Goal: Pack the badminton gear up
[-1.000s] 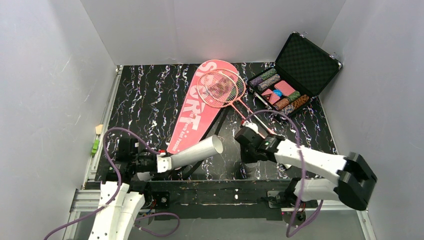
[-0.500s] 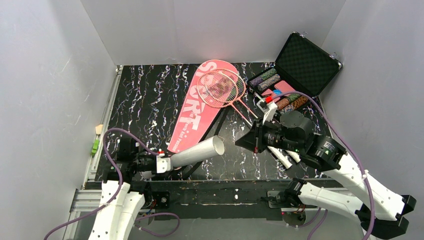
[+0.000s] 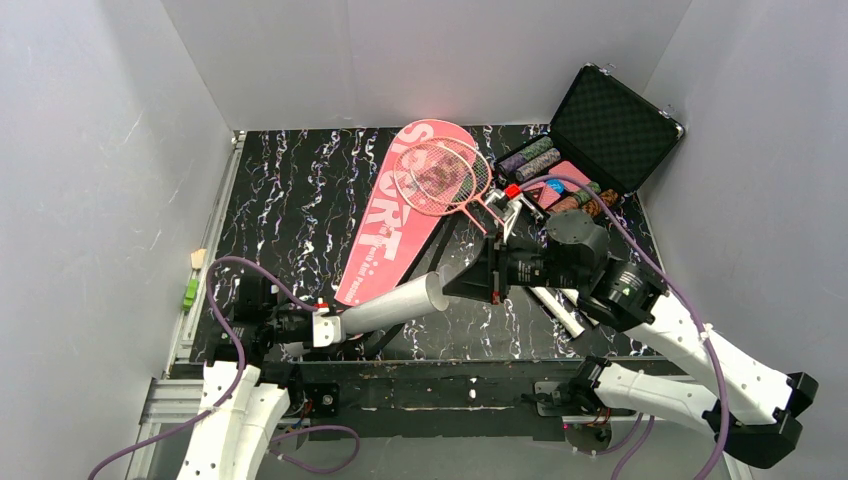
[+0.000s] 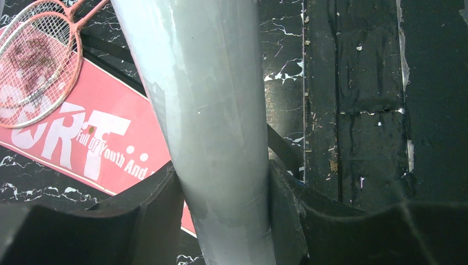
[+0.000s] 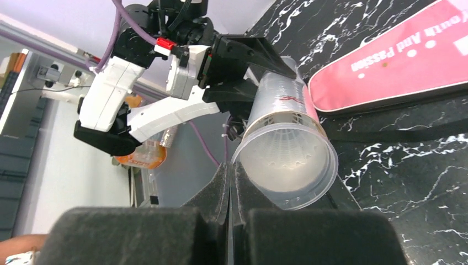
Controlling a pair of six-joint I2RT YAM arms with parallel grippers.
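My left gripper is shut on the lower end of the long white-grey tube and holds it tilted up to the right; in the left wrist view the tube fills the gap in the gripper. My right gripper is shut on the rim of a clear plastic lid, its tips at the left rim of the tube's open mouth. White shuttlecock feathers show inside the tube. Two pink rackets lie on the pink SPORT bag. No loose shuttlecocks are in view.
An open black case with patterned chip rolls stands at the back right. The rackets' white handles reach under my right arm. The bag's black strap lies on the black marbled table. Grey walls close in the left, back and right sides.
My right arm has lifted off the table at the front right and swung left, bringing its shut gripper to the tube's mouth. The left arm and tube have stayed put.
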